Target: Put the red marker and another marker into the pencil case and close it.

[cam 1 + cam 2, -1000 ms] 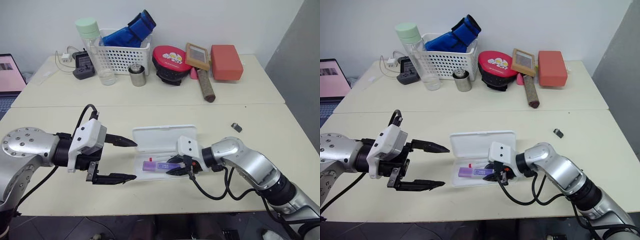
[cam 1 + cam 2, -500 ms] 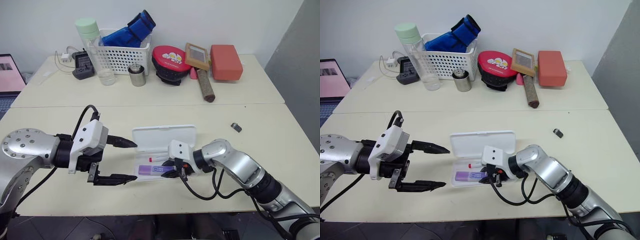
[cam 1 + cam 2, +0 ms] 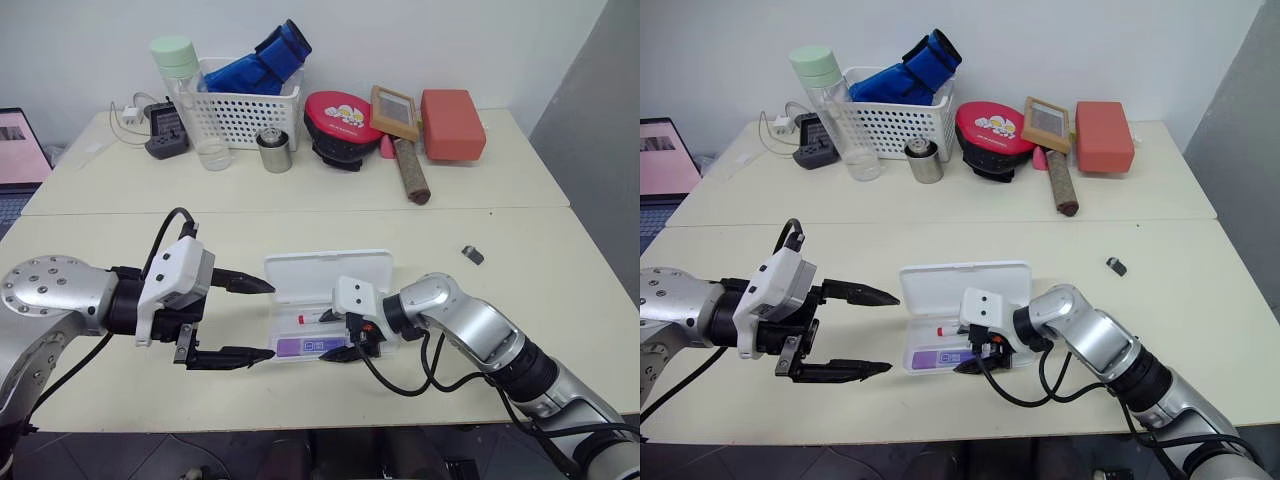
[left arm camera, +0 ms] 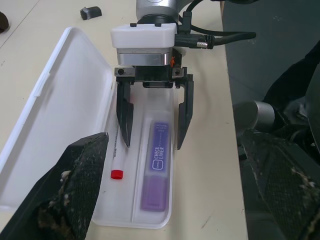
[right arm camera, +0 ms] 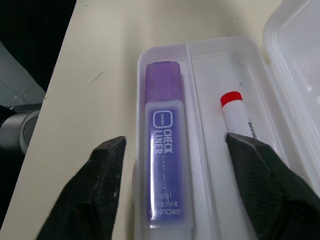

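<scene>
**Both markers in the case, lid still open**

Head views: the pencil case (image 3: pixel 325 272) lies open on the worktop (image 3: pixel 520 290) between the two arms, its lid laid flat on the far side. The purple marker (image 3: pixel 312 346) sits in the tray's near compartment, with the red marker (image 3: pixel 312 317) alongside it in the next one. The right claw (image 3: pixel 337 336) hovers low over the tray's end, fingers spread and holding nothing. The left claw (image 3: pixel 250 320) waits just beside the case's other end, jaws wide apart and empty.

Left wrist view: the right claw stands directly over the tray, its two black fingers straddling the purple marker's end without pinching it. The red marker's cap lies just across the divider.

Right wrist view: the purple marker rests free between the parted fingers, flat in its compartment; the red-capped marker lies beside it.

Judgement: loading looks complete. What remains is clearing the right claw, then swinging the lid over and pressing it shut.
</scene>
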Controlling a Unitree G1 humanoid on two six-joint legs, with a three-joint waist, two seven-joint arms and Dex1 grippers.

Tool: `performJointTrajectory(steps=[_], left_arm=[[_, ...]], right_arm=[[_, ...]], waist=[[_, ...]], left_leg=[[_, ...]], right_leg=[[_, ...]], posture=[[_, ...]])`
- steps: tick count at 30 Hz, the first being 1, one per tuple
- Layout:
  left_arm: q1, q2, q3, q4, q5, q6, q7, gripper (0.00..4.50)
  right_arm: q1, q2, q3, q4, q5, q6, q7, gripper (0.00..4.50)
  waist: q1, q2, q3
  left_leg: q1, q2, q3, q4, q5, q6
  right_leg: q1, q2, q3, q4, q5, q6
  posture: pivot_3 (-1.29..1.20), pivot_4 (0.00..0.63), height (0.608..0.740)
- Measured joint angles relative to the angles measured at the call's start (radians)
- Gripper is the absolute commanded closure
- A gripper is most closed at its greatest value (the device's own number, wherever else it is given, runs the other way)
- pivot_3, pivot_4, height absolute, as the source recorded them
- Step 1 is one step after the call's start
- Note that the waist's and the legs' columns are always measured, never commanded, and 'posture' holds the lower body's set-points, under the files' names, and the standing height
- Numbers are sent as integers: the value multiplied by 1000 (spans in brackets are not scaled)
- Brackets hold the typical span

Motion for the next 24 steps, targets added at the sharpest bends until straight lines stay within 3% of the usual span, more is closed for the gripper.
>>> performJointTrajectory(steps=[1,3,8,15,19,21,24], left_arm=[[-1,0,0,0,0,-1,0,0],[-6,0,-2,4,0,-1,-1,0],[-82,-42,-22,51,-23,10,29,0],[-360,-337,-197,145,-26,30,230,0],[-393,-393,-244,163,4,26,272,0],[-418,-462,-306,181,41,2,288,0],[-422,-493,-346,205,70,-9,293,0]], right_arm=[[0,0,-4,-4,5,0,3,50],[9,-3,-33,-29,30,10,5,22],[92,-48,-288,-201,213,73,2,22],[243,-304,-640,-226,290,144,-35,22],[231,-322,-678,-134,250,113,-95,22],[177,-358,-671,55,161,85,-164,22],[138,-373,-655,183,94,49,-201,22]], waist=[[0,0,0],[0,0,0],[6,0,0],[20,-1,0],[-4,-1,-1],[0,-1,-1],[-1,-1,-1]], left_leg=[[0,0,0,0,0,0],[0,0,0,0,0,0],[-1,-1,-1,0,0,0],[-1,-3,1,2,0,0],[1,1,2,1,0,0],[1,-2,3,1,1,0],[1,-1,4,1,1,0]], right_leg=[[0,0,0,0,0,0],[0,0,0,0,0,0],[1,0,-1,-1,0,0],[2,-1,0,-1,2,3],[2,-1,1,0,1,2],[2,0,1,1,2,1],[2,0,2,0,2,1]], posture=[[0,150,740],[0,150,740],[0,150,740],[0,150,740],[0,150,740],[0,150,740],[0,150,740]])
